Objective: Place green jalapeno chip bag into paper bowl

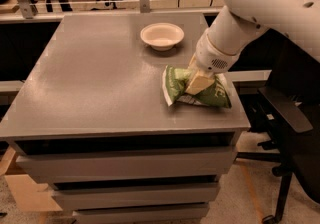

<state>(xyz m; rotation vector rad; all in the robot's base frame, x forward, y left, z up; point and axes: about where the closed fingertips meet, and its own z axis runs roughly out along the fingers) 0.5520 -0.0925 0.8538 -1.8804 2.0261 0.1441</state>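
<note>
A crinkly green jalapeno chip bag with white lettering (176,84) lies on the flat grey metal table top (100,78), at about 4 o'clock from the table's centre and close to its right edge. The bag is bunched. Its left end stands up off the surface in a fold, while its right end rests flat on the table.

The cream-coloured two-finger gripper (198,81) sits on the middle of the bag, pointing down and to the left. Its jaws are pinched narrow on the bag's crumpled upper layer. The thick white robot arm (260,3) reaches in from 2 o'clock.

The small round white paper bowl (162,35) stands upright at about 1 o'clock from the table's centre, near the far edge. It lies at 11 o'clock from the bag, apart from it, with bare table between them. Nothing can be seen inside the bowl.

Below the table top are grey drawer fronts (125,165). A black office chair (287,118) stands at 3 o'clock, beside the table.
</note>
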